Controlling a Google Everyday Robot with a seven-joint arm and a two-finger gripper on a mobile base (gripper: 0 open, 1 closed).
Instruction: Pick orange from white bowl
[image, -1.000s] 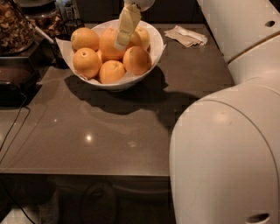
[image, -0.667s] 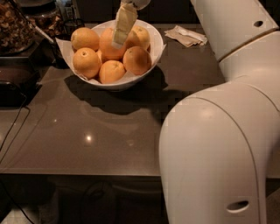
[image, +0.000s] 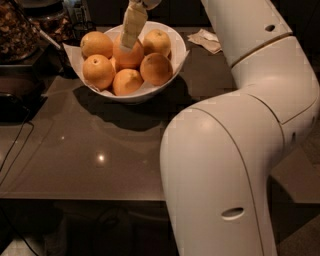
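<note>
Centrally, my gripper (image: 129, 44) hangs over the white bowl (image: 176, 47), its beige tip hovering above the orange (image: 131, 57), the tallest fruit in the middle of the pile. It is not clamped on the fruit, but whether it is spread, I cannot tell. Five rounder oranges (image: 98, 71) ring the orange, all resting on white paper (image: 72, 52) that lines the bowl. The bowl stands far and left on the desk (image: 100, 150). A crumpled napkin (image: 207, 40) lies just right of it. My white arm (image: 250, 125) fills the near right.
</note>
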